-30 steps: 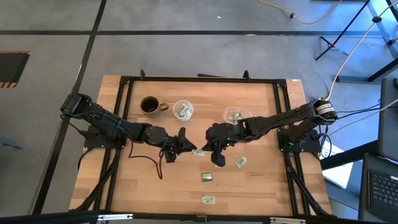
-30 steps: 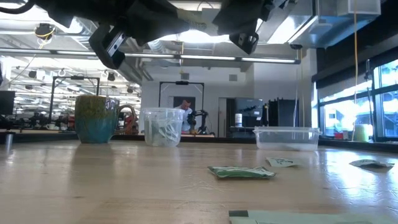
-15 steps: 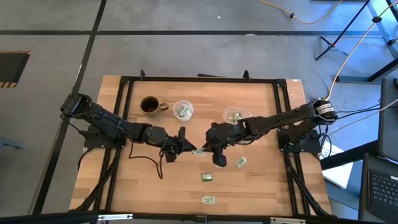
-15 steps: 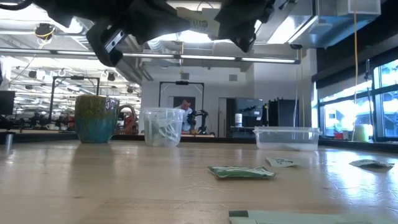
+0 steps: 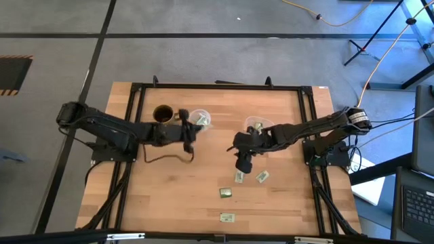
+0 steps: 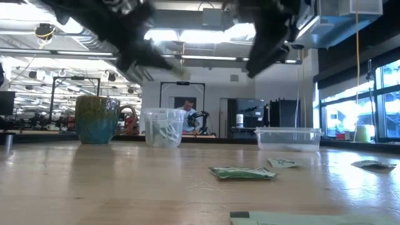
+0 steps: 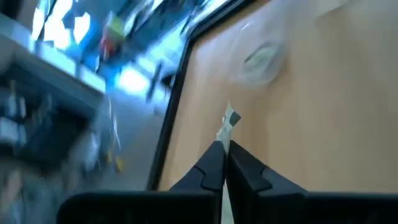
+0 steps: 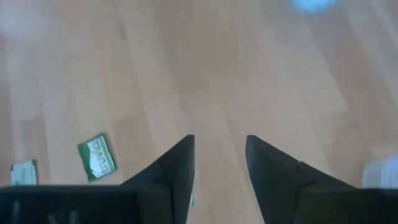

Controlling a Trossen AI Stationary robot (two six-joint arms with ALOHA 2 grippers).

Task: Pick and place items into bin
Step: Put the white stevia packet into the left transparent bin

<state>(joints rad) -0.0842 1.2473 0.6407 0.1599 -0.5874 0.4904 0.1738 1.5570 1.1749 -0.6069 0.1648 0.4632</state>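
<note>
Since one second ago, the left gripper (image 5: 189, 133) has been swung away from the middle of the table toward 11 o'clock, up beside the clear cup (image 5: 199, 119) and near the mug (image 5: 163, 114). Its fingers (image 7: 214, 163) are pinched shut on a small green-and-white packet (image 7: 229, 122), which sticks out past the fingertips. The packet that lay between the two grippers before is gone from that spot.

The right gripper (image 5: 243, 161) has been pulled back a little toward the clear bin (image 5: 256, 125), which is found at about 1 o'clock from it. Its fingers (image 8: 177, 163) are spread apart and nothing is held between them.

Four more packets are left lying flat on the wooden table (image 5: 163, 196). One packet (image 5: 239, 177) is seen just at 6 o'clock from the right gripper, and another (image 5: 262, 176) at about 4 o'clock. Two more packets (image 5: 225, 193) (image 5: 227, 217) are seen farther down, toward 6 o'clock, well apart from both grippers.
</note>
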